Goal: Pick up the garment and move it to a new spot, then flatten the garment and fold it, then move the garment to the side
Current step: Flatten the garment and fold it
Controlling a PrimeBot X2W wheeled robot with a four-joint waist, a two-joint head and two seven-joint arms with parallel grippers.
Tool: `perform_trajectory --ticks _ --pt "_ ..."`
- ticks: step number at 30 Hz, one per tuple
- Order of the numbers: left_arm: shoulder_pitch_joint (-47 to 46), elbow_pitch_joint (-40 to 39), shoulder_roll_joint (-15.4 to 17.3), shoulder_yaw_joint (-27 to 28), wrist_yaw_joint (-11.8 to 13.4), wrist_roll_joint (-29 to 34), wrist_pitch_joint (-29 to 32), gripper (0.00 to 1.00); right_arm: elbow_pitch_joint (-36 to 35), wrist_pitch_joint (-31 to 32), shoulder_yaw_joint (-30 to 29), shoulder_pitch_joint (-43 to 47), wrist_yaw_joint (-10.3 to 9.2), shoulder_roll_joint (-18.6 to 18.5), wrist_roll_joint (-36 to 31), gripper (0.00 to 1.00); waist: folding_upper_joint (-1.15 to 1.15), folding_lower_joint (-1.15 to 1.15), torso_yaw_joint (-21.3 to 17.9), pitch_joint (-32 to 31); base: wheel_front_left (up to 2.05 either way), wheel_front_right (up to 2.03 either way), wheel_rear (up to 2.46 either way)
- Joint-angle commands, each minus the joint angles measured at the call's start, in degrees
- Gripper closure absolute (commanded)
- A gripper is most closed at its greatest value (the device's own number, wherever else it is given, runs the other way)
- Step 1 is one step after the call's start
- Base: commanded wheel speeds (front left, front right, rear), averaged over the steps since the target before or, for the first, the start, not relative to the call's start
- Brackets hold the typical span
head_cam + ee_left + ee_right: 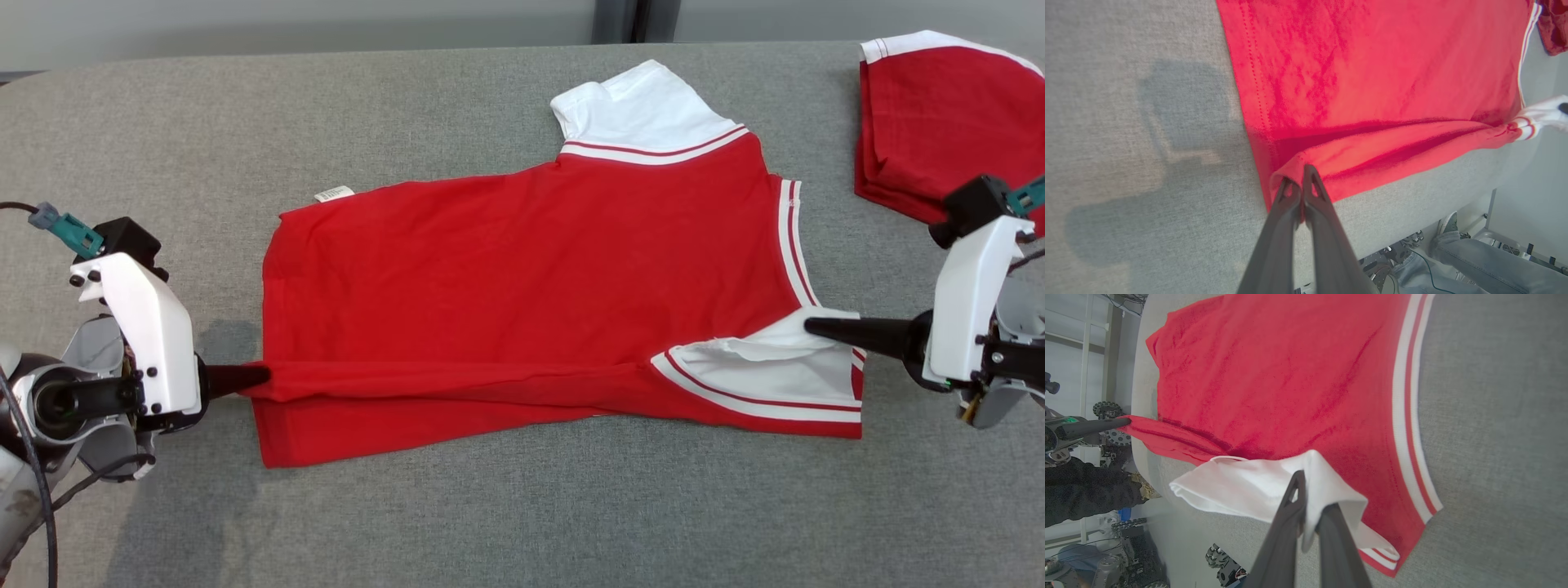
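Lying between them, the garment (pixel 531 269) is pinched at opposite ends by left gripper (pixel 258 376) and right gripper (pixel 811 326).

The head camera looks forward and down from over the bench's (pixel 490 523) near edge, wide enough to hold the whole shirt (pixel 531 286). Each wrist camera sits close behind its own fingers (pixel 1278 237), low over the bench. The two face each other along the shirt's lifted near edge, which all three views share.
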Motion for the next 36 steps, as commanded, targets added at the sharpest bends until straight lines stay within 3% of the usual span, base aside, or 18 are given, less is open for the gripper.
perform_trajectory --ticks 1,15,30,31,32,33,34,35,36 --pt "-1.3 0.7 0.0 0.0 -0.3 0.4 0.2 1.0 0.8 0.1 0.2 -0.9 0.14 0.5 0.1 1.0 0.0 0.0 -0.1 0.2 0.0 0.0 0.0" --pt "-5.1 5.5 -1.6 -1.1 -1.3 2.6 1.4 1.0 9.8 1.1 0.9 -8.8 0.14 7.9 -4.8 1.0 0.0 0.0 -0.4 1.7 0.0 0.0 0.0" --pt "-7.2 9.6 -5.0 -1.2 -3.5 3.0 0.2 1.0 13.5 -6.9 0.2 -8.5 0.14 12.5 -9.6 1.0 0.0 0.0 -0.5 1.4 0.0 0.0 0.0" --pt "-7.1 9.8 -5.3 -0.8 -3.7 2.6 -0.2 1.0 13.7 -7.5 0.1 -8.3 0.14 12.7 -9.7 0.75 0.0 0.0 -0.5 1.3 0.0 0.0 0.0" --pt "-7.1 9.8 -5.3 -0.8 -3.7 2.6 -0.2 1.0 13.7 -7.5 0.1 -8.3 0.14 12.7 -9.7 0.75 0.0 0.0 -0.5 1.3 0.0 0.0 0.0" --pt "-7.1 10.0 -5.5 -0.6 -4.1 2.4 -0.6 0.8 13.8 -8.0 0.1 -8.1 0.14 12.8 -9.7 0.17 0.0 0.0 -0.5 1.2 0.0 0.0 0.0" --pt "-7.1 10.3 -5.6 -0.6 -4.4 2.4 -0.9 0.33 13.7 -8.2 0.0 -7.8 0.14 13.0 -9.6 0.0 0.0 0.0 -0.5 1.1 0.0 0.0 0.0" --pt "-7.1 10.6 -5.8 -0.6 -4.5 2.5 -1.0 0.01 13.7 -8.7 -0.3 -7.5 0.14 13.2 -9.5 0.0 0.0 0.0 -0.5 0.9 0.0 0.0 0.0" --pt "-7.0 10.9 -5.9 -0.7 -4.8 2.5 -0.9 0.0 13.6 -9.2 -0.4 -7.4 0.14 13.4 -9.5 0.0 0.0 0.0 -0.5 0.6 0.0 0.0 0.0"
